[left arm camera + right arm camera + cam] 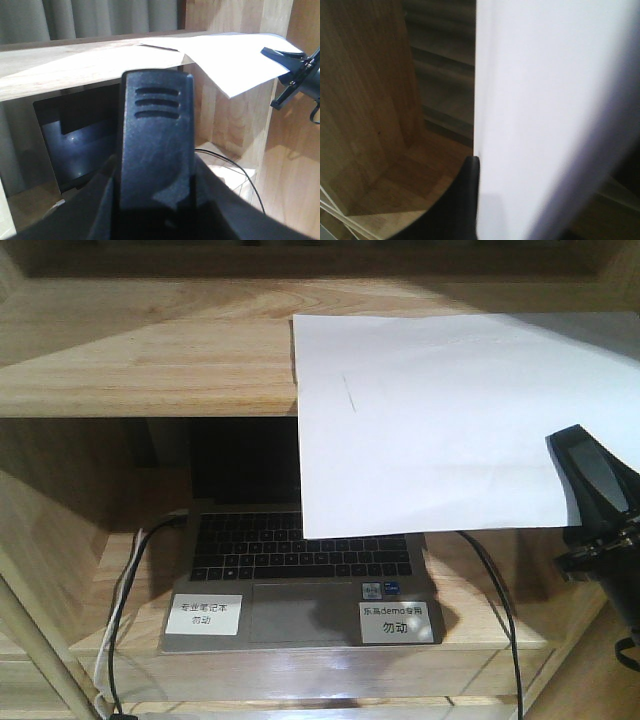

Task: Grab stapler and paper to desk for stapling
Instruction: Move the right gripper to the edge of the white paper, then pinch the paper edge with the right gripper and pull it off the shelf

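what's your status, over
right gripper shut on paper, sheet overhanging shelf. left gripper shut on stapler. laptop open underneath.

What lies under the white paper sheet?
The rear part of the paper rests on the wooden shelf; its front part hangs over an open laptop one level below. The keyboard and touchpad show; the sheet covers the right part of the screen.
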You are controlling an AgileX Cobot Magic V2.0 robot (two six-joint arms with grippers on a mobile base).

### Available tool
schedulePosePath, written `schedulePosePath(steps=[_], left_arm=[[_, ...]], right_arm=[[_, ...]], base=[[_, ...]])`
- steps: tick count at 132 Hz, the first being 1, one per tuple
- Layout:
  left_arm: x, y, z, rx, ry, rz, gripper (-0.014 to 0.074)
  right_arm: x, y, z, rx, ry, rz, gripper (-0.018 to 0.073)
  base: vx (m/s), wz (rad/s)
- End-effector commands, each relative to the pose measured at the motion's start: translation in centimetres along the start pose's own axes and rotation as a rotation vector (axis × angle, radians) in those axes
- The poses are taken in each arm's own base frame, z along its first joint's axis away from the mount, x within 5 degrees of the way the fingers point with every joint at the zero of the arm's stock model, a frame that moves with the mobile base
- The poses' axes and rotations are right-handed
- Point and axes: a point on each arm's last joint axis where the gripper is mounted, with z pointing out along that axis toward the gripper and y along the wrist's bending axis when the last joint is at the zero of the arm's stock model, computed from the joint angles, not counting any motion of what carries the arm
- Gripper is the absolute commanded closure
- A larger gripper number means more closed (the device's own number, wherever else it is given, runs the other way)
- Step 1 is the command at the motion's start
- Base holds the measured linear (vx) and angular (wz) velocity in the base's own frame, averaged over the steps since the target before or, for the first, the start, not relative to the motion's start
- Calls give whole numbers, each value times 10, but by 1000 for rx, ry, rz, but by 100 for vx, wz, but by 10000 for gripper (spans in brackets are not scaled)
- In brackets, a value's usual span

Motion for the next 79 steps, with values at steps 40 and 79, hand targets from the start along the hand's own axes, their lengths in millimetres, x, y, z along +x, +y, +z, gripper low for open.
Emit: schedulePosePath(steps=[40, 79], left_arm=[[-17, 0, -2, -3, -127, -12, 603], [-17, 0, -2, -3, -127, -12, 603]], right_arm=[[-3, 41, -4, -312, -5, -49, 568], [5, 56, -15, -373, 99, -86, 565]], base=[[0, 0], [0, 0]])
